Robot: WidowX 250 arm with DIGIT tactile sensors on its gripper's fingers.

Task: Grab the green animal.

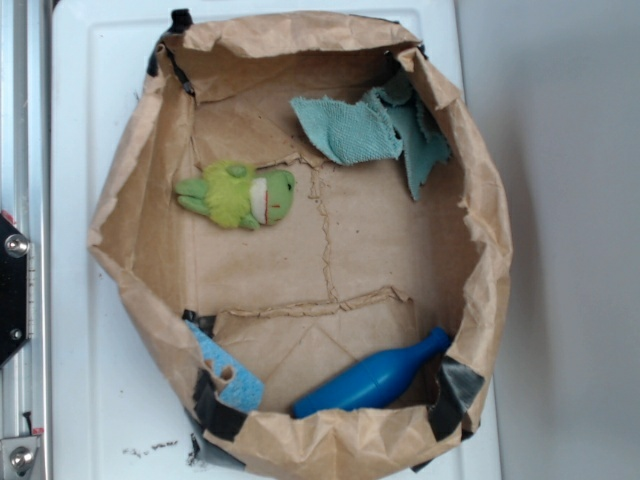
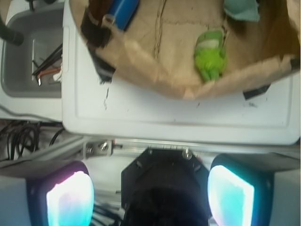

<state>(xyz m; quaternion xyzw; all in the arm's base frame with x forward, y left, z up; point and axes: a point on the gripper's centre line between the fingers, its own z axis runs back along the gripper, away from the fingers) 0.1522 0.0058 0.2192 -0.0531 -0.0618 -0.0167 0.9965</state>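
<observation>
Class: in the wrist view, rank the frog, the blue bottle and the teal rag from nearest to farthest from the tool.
1. Frog, right of centre, nearest the tool.
2. Blue bottle, upper left.
3. Teal rag, upper right; too close to the bottle to call.

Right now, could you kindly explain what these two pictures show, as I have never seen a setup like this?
This is a small robot arm with a two-fingered gripper. The exterior picture looks straight down at a brown paper bag folded into a shallow tray on a white surface. Inside it lie the green animal, a plush frog on its side, a teal cloth, and a blue bottle. The wrist picture comes from a camera on the arm itself: the two glowing pads at the bottom are its fingers, standing wide apart, so the gripper is open and holds nothing. The frog appears there too, beyond the bag's rim, not yet reached.
</observation>
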